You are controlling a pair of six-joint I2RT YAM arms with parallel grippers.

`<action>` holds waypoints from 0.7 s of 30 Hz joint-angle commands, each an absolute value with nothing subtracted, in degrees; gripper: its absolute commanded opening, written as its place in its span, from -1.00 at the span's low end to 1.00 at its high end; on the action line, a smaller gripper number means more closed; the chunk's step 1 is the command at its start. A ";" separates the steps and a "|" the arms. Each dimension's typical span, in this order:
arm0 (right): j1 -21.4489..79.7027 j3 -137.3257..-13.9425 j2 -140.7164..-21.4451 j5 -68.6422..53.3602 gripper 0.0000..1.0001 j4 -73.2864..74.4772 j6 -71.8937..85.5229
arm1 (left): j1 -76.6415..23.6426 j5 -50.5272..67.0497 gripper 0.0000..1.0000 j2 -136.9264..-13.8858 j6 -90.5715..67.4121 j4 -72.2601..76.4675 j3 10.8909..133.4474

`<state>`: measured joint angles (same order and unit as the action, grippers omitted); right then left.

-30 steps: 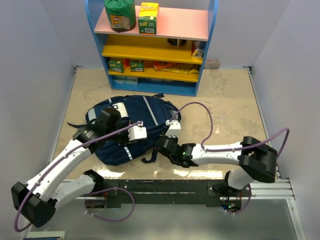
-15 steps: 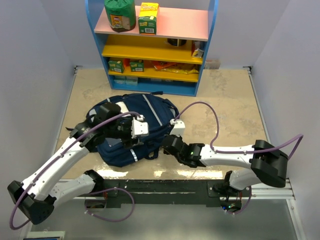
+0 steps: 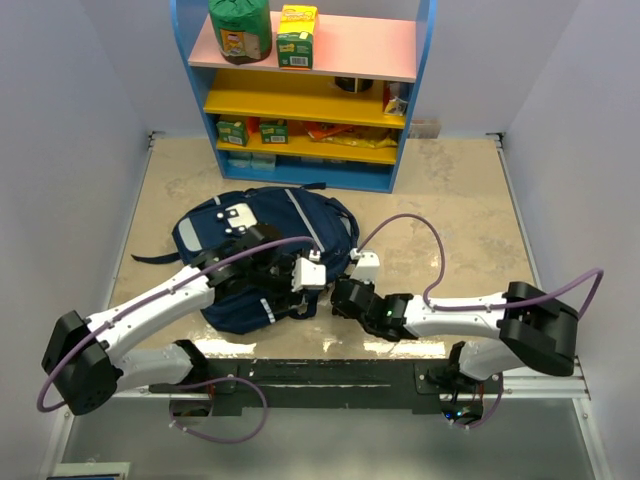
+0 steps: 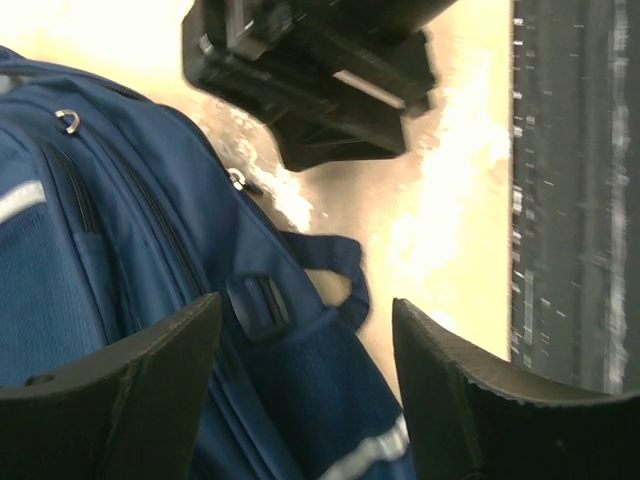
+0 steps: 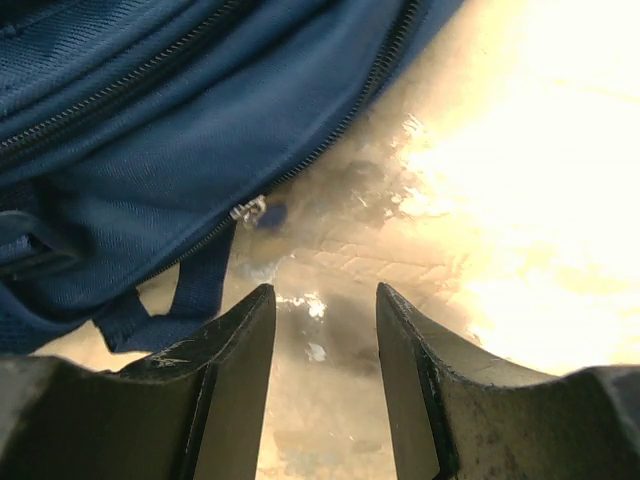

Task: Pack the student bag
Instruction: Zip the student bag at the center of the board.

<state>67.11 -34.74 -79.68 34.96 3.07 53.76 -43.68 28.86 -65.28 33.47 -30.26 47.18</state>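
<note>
Where left fingers [image 4: 110, 390] gape, student bag [image 4: 120, 240] lies beneath.

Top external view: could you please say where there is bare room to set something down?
The widest bare table patch lies right of the student bag, between shelf and right arm. Hardly any space separates bag and shelf. The bag's near corner is crowded: left fingers and right fingers hover there.

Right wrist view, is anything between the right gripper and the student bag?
Nothing visible is. The right gripper, jaws apart, points at bare table, and the student bag with its zipper pull lies just ahead, unobstructed.
</note>
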 commanded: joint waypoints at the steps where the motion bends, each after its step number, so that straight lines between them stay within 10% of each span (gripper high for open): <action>1: 67.06 -32.96 -74.54 36.12 -0.05 1.67 56.60 | -45.61 24.45 0.49 -67.41 32.60 -21.36 46.15; 15: 67.24 -23.91 -66.80 35.86 0.03 -9.75 52.92 | -49.22 8.09 0.34 -73.56 35.60 -12.40 39.38; 21: 67.24 -28.72 -73.46 34.19 0.03 -8.88 48.61 | -49.31 5.27 -0.15 -73.74 35.42 -10.46 37.79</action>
